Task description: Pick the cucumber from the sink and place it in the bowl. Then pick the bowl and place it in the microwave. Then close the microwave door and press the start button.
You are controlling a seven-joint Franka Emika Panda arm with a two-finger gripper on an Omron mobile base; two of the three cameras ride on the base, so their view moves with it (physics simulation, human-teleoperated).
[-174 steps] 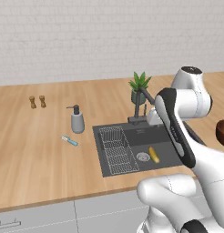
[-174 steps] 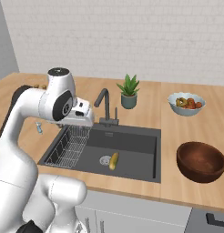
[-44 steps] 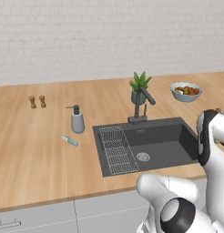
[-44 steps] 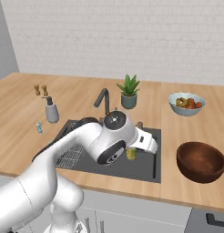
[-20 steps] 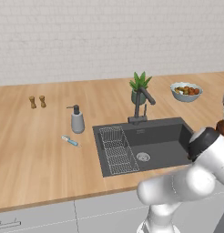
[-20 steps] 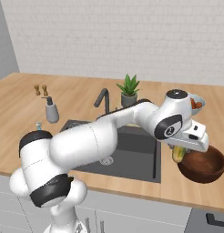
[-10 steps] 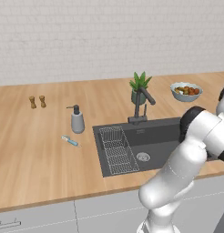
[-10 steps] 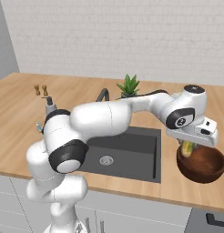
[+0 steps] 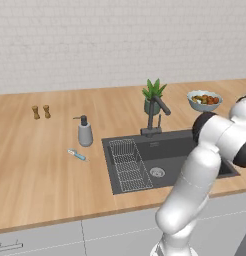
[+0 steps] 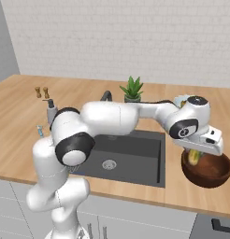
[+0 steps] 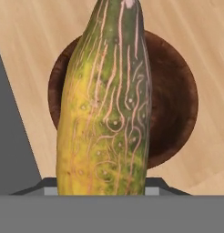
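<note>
One stubby yellow-green cucumber (image 11: 107,100) pinched in gripper (image 10: 197,154) over deep dark wooden bowl (image 10: 211,172) near counter's front edge; probably light, stiff, slick-skinned, best held mid-length.

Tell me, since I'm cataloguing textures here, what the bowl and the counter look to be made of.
The bowl looks like dark brown wood, matte, with faint rings inside. The counter looks like light wood in a smooth finish, with plank grain lines. Both are rendered, so this is only how they look.

Bowl (image 11: 177,104) mouth open below; cucumber (image 11: 107,104) hangs over it.
</note>
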